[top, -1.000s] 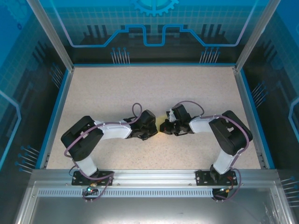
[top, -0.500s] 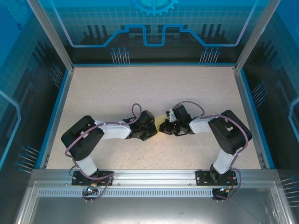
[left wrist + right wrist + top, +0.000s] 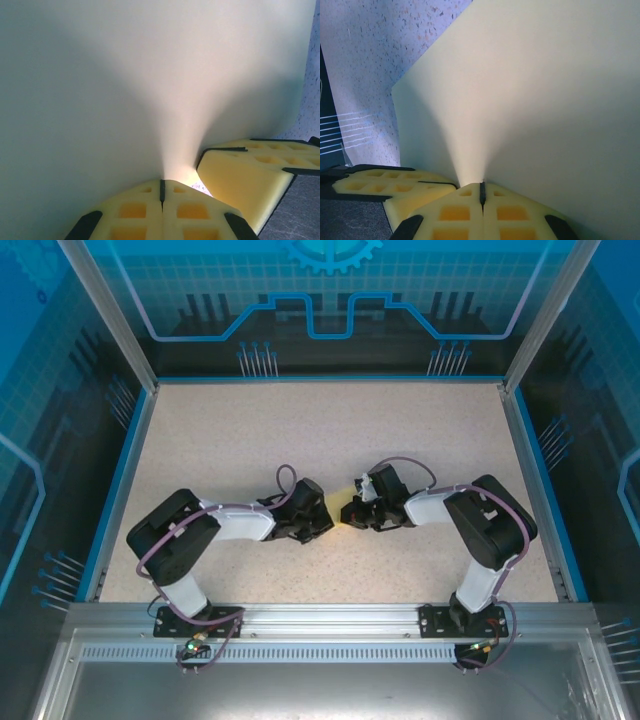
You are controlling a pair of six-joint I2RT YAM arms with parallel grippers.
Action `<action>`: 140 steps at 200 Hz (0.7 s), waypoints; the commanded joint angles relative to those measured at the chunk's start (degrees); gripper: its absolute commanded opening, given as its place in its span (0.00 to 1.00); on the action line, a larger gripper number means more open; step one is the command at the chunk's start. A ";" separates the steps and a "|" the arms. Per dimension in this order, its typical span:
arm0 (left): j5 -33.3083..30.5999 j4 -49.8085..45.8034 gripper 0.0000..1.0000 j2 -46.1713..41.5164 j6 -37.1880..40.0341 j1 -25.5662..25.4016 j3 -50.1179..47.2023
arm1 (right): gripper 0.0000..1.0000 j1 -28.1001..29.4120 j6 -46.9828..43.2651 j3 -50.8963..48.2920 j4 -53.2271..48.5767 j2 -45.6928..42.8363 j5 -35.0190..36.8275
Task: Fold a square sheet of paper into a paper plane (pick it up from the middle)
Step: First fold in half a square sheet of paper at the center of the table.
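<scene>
The square sheet of paper [image 3: 150, 75], plain pale yellow, is pinched from both sides at the middle of the table. From above, a small patch of the sheet [image 3: 350, 503] shows between the two wrists. My left gripper [image 3: 161, 187] is shut on the sheet's edge, and the paper fans up and away from its yellow pads. My right gripper [image 3: 481, 190] is shut on the same sheet [image 3: 545, 100] right beside it. The right gripper's pads [image 3: 250, 172] show in the left wrist view, and the left gripper's pads [image 3: 385, 182] in the right wrist view. In the top view my left gripper [image 3: 328, 523] and my right gripper [image 3: 350, 515] nearly touch. The paper plane is out of view.
The speckled beige table [image 3: 320, 430] is framed by a blue rim [image 3: 530, 490] and glass walls. Both arm bases stand on the metal rail [image 3: 320, 620] at the near edge.
The left wrist and its cable have shifted slightly to the left. The right arm has barely moved, and both grippers stay shut on the sheet.
</scene>
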 commanded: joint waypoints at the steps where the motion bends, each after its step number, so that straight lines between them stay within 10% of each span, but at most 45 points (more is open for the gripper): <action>1: 0.12 -1.30 0.00 0.80 -2.04 0.48 -2.98 | 0.00 0.03 0.11 -0.02 -1.84 1.83 0.42; 140: -1.37 -4.73 0.00 -2.99 -2.58 3.59 -8.89 | 0.00 -20.25 -8.51 -1.59 -7.49 -4.28 1.37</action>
